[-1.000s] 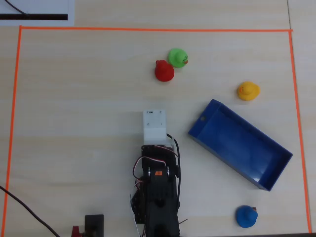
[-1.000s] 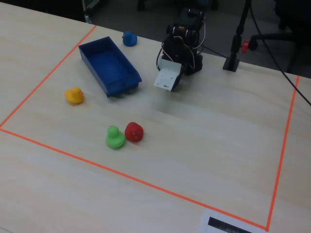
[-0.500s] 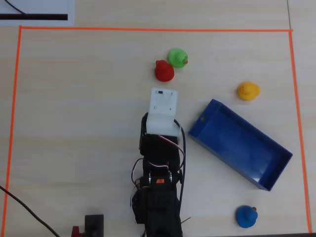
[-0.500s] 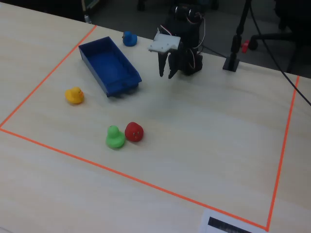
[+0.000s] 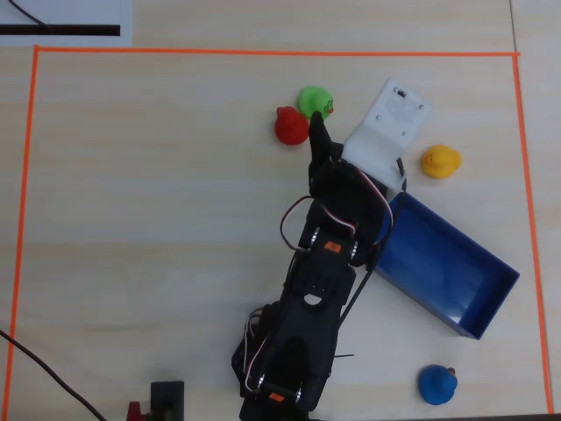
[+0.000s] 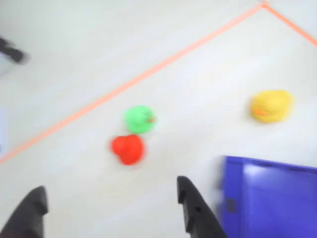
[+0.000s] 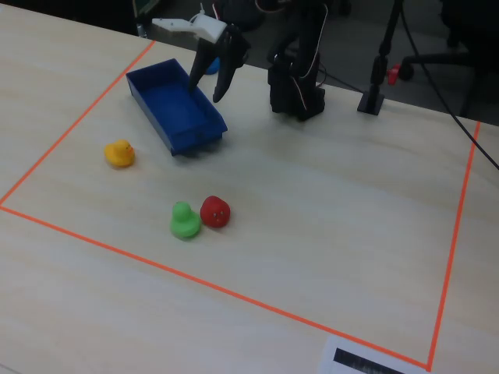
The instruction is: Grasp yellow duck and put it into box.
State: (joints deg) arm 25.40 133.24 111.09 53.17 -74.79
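Overhead view: a single black robot arm (image 5: 320, 289) reaches up from the bottom edge of a pale wooden table (image 5: 140, 219) bounded by an orange tape rectangle (image 5: 263, 53), its white wrist block sitting between the green duck (image 5: 315, 102) and the yellow duck (image 5: 440, 161). Four toy ducks are on the table, one of each colour: the yellow duck stands alone near the right tape line, just above the upper end of the box (image 5: 456, 272); the green duck and the red duck (image 5: 290, 126) sit side by side, touching or nearly so, near the top centre; the blue duck (image 5: 436, 384) rests by itself in the lower right corner, below the box. There is one box, a deep-blue open tray lying at a slant, with nothing inside it in this view, and the arm overlaps its upper left end. In the fixed view the gripper (image 7: 210, 80) hangs in the air above the near end of the box, its two dark fingers spread well apart and gripping nothing. The wrist view, blurred, shows the same two fingers (image 6: 195, 210) wide at the bottom edge, with the red and green ducks between them farther off, the yellow duck at upper right and a corner of the box at lower right.
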